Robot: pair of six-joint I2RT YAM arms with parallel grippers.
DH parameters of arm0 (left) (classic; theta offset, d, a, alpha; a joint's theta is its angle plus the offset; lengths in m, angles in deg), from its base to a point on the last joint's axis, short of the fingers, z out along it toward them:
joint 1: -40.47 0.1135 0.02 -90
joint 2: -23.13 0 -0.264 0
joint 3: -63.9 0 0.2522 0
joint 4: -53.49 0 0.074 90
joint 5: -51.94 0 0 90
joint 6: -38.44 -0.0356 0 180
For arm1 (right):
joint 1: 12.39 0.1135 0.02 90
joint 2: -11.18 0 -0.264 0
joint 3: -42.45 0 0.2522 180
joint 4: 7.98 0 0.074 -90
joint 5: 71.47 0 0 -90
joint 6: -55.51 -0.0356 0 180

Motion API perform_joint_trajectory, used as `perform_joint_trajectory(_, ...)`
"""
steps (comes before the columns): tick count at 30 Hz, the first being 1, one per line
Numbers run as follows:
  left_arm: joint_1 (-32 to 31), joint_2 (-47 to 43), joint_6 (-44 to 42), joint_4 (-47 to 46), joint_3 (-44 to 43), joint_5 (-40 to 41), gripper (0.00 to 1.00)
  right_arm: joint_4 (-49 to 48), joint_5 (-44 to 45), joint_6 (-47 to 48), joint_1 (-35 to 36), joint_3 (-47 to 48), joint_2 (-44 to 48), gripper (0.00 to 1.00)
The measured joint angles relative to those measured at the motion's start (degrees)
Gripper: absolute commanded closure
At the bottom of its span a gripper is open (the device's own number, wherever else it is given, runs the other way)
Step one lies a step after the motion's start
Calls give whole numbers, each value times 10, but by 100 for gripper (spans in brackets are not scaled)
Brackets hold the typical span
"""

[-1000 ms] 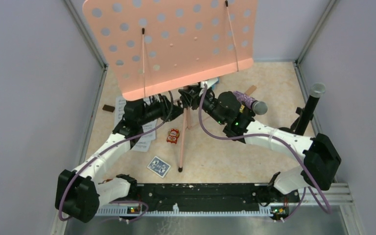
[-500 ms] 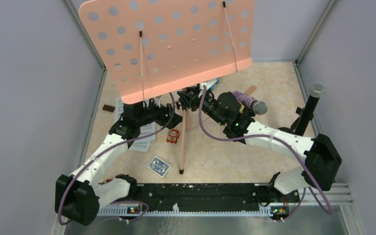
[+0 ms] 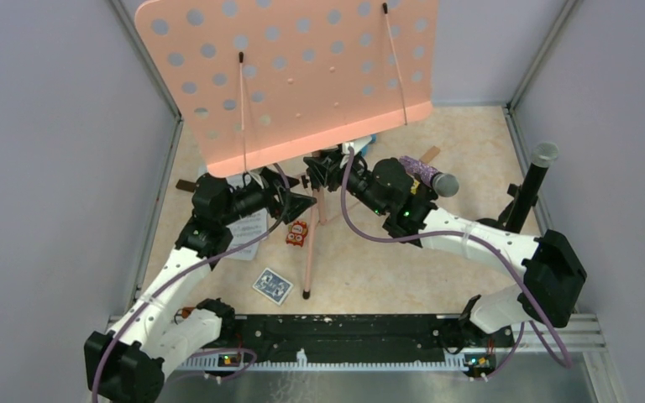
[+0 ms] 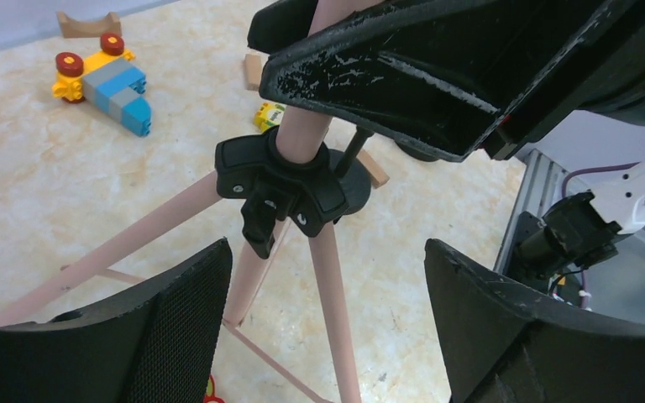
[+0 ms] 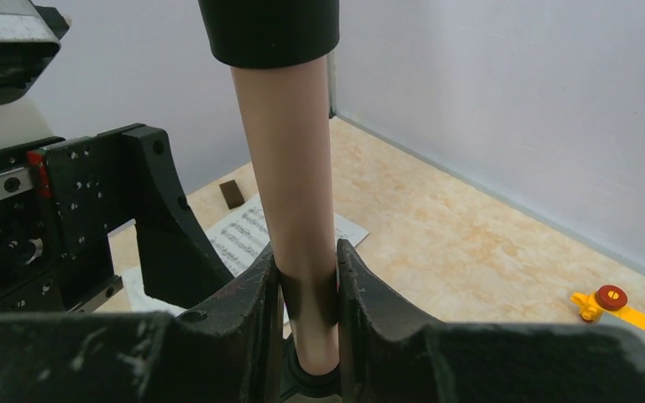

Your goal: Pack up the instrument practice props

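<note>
At the 9 o'clock side of the salmon-pink music rack (image 3: 302,75), white sheet-music pages (image 3: 252,225) are lying flat. The left gripper (image 4: 323,252) is gaping wide, holding nothing, facing the tripod hub (image 4: 290,180). The right gripper (image 5: 306,281) is pinching the rack's pole (image 5: 290,168) tightly. The purple-glitter microphone (image 3: 420,172) is lying at 3 o'clock.

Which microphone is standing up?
The black microphone with the grey head, upright on the right. The purple glittery microphone lies on its side.
</note>
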Motion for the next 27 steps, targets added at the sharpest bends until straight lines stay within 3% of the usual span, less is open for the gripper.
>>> perform_joint_trajectory(6,14,24,61,-29,3,-10,22,0,0,0,0,0,0,100)
perform_joint_trajectory(13,98,28,167,-113,68,-52,23,0,0,0,0,0,0,100)
perform_joint_trajectory(20,101,38,212,-175,68,-104,25,-1,0,0,0,-1,0,100)
perform_joint_trajectory(27,101,51,228,-200,68,-122,36,-1,-1,0,0,-1,0,100)
